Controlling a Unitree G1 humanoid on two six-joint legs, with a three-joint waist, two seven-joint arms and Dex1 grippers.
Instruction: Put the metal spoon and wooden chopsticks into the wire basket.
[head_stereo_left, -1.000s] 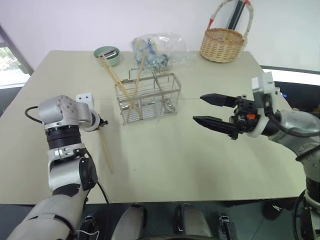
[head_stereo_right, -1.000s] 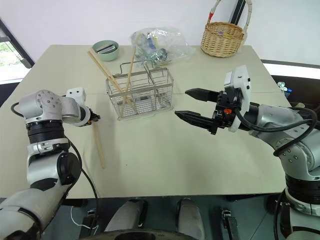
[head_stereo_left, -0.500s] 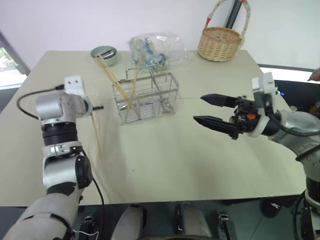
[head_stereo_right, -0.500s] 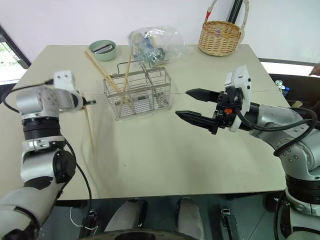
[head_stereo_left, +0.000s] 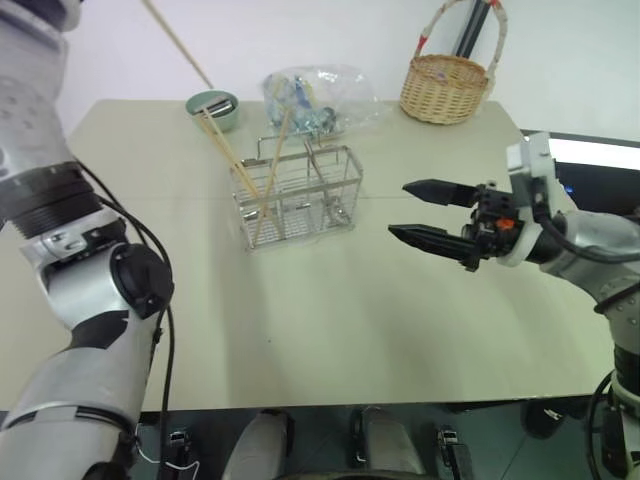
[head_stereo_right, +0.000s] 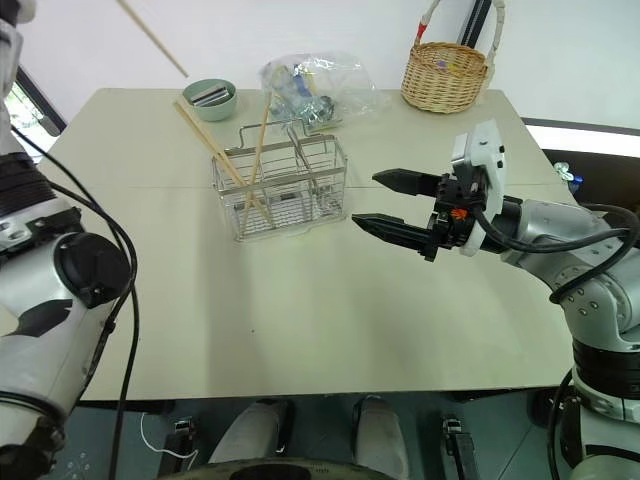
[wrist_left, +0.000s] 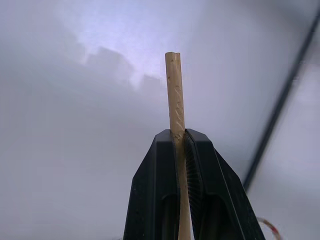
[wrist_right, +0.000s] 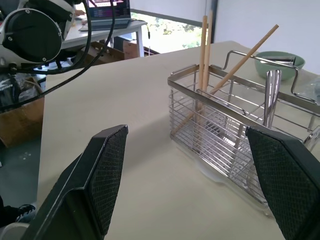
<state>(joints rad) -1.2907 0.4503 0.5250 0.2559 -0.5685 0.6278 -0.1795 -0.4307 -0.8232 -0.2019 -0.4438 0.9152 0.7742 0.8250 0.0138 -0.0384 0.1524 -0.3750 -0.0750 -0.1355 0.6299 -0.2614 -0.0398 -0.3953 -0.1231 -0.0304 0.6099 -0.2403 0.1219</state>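
Step in hand: you look to be carrying a last wooden chopstick (wrist_left: 175, 95) toward the wire basket (head_stereo_left: 300, 195); the stick now slants high above the table's far left corner, well apart from the basket.
Left gripper: your left gripper (wrist_left: 181, 136) is pinched tight on that chopstick, with a short stub showing past the fingertips.
How to do it well: swing the long free end over the basket's left compartment, tip it down until it points into the opening, then lower it before you let go. Watch the sticks leaning there; a sideways knock could lever them out.
Right gripper: your right gripper (head_stereo_left: 425, 212) hangs spread wide and empty over the table, just right of the basket; I'd judge it well placed to steady the basket if needed.
Wire basket: three chopsticks (wrist_right: 206, 55) lean in the left end; the metal spoon (wrist_right: 271, 95) seems to stand in a compartment further right.
Green bowl: the green bowl (head_stereo_left: 215, 108) holds something small and flat that I cannot identify.
Wicker basket: the wicker basket (head_stereo_left: 445, 88) sits at the far right corner, contents unclear.
Plastic bag: the clear plastic bag (head_stereo_left: 320, 95) lies behind the wire basket, holding mixed items.
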